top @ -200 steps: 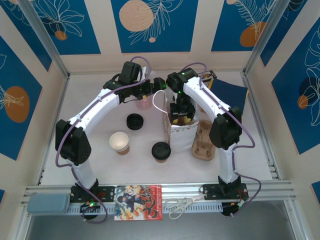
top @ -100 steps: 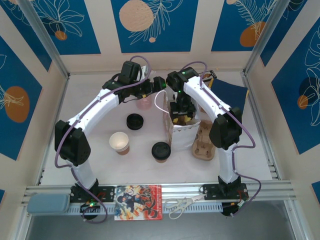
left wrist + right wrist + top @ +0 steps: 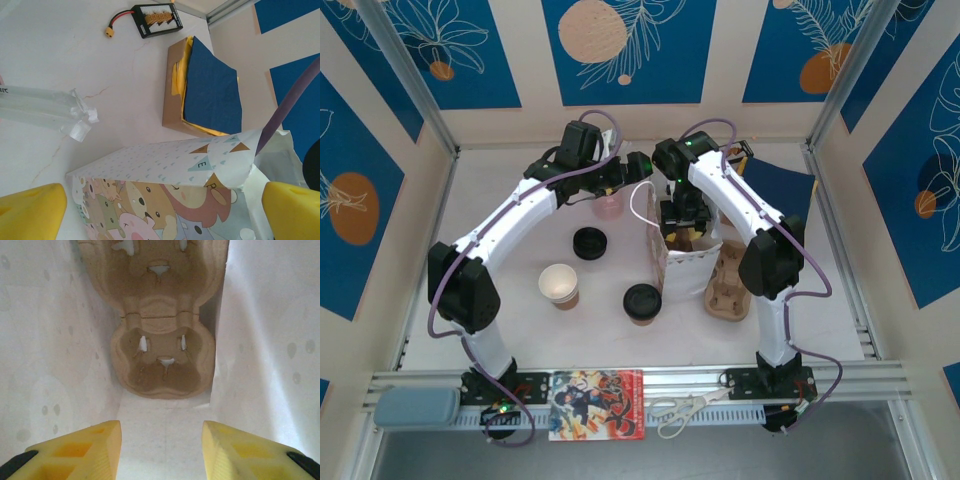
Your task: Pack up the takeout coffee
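Right tool (image 3: 160, 436), perhaps higher, in bag (image 3: 690, 266)

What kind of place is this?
Probably a robot test booth: two white arms bolted to a metal rail, blue patterned wall panels close around, and a small kraft-brown paper cup.

Takeout coffee cup (image 3: 559, 285): kraft-brown paper outside, matt; inside pale cream, smooth.
Gift bag (image 3: 165, 200): thin printed paper, light sheen, creased at rim; inner walls plain white, matt.
Cup carrier (image 3: 162, 355) inside bag: brown moulded pulp, rough, fibrous.
Black lid (image 3: 642, 301): plastic, low gloss.
Tabletop (image 3: 75, 50): white, marble-like veins, smooth.
Straw wrappers (image 3: 45, 107): clear plastic film, glossy, crinkled.
Napkins (image 3: 212, 92): dark blue paper, matt.
Box (image 3: 172, 85) under napkins: brown cardboard, matt.
Fingers (image 3: 75, 447) of right hand (image 3: 161, 430): yellow plastic, matt.
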